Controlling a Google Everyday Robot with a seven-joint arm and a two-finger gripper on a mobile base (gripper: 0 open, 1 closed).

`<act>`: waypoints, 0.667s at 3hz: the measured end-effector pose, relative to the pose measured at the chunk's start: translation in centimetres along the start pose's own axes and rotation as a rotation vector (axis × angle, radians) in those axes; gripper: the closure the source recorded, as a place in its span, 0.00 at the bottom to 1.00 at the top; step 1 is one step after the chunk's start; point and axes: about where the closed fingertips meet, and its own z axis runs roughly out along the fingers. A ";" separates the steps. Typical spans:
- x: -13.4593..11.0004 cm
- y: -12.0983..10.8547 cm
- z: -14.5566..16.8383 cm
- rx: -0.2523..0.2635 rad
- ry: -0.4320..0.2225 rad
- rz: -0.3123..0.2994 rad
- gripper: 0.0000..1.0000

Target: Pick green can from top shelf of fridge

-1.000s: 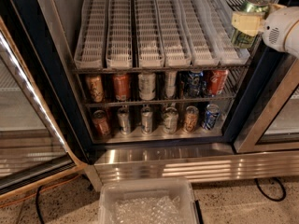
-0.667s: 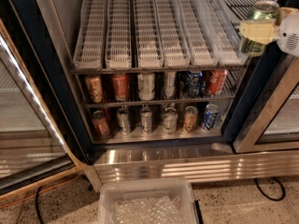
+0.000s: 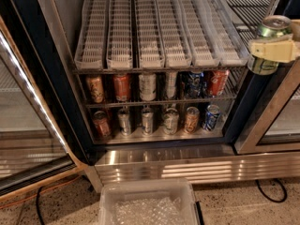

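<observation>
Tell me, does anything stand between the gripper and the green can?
Nothing visible does. The gripper is shut around the green can at the right edge, outside the fridge and clear of the top shelf.

Speckled floor [image 3: 234,212] bears plastic bin [image 3: 145,185] and cable [image 3: 261,192]; end effector [image 3: 271,50] upper right.

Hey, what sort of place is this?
Likely a shop or office pantry: a dark-framed glass-door display fridge, wire racks of drink cans, and the pale gripper at the right edge holding a metallic green can.
</observation>
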 end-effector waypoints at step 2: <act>0.3 3.9 -3.7 -0.251 -0.040 -0.071 1.00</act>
